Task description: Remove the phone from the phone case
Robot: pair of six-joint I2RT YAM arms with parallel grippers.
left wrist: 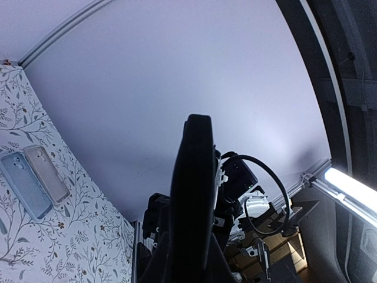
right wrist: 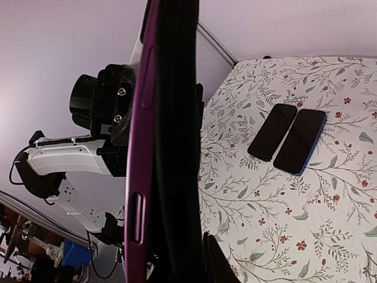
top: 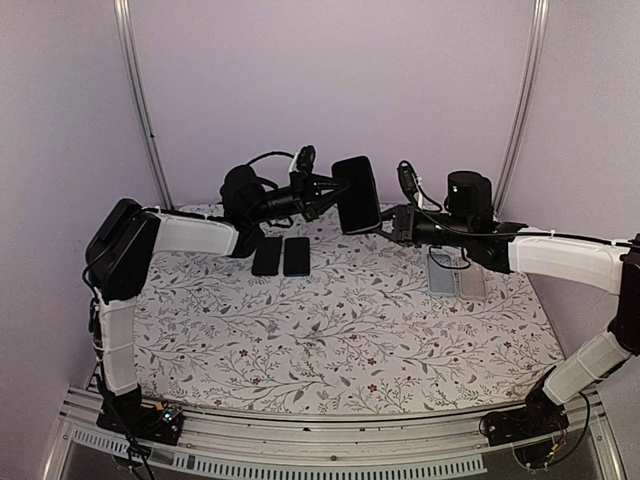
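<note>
The worktop (top: 340, 340), covered with a white cloth printed with small flowers, carries only things which we judge to be outside this step: two dark flat handsets (top: 267, 256) lying side by side towards the back, and two pale translucent empty covers (top: 441, 275) on the right side. The white-and-black left arm (top: 190, 235) and the white-and-black right arm (top: 560, 255) reach towards each other over the back of the worktop, and between them, well above the cloth, hangs the black slab-shaped phone (top: 357, 195). It sits in its dark purple soft case (right wrist: 138, 147), whose rim with the button openings shows clearly in the right wrist view. The long axis of the phone stands nearly upright, with the top leaning a little to the left. The left pincer (top: 328, 190) comes from the left and is closed on the left long edge, about at middle height. The right pincer (top: 388, 222) comes from the right and is closed on the lower right corner. So both pincers touch the phone from opposite sides and neither is nearer. We cannot tell if the right fingers hold only the rim of the case or also the body. We judge that the coming move must pull this corner across the thin side of the phone.
</note>
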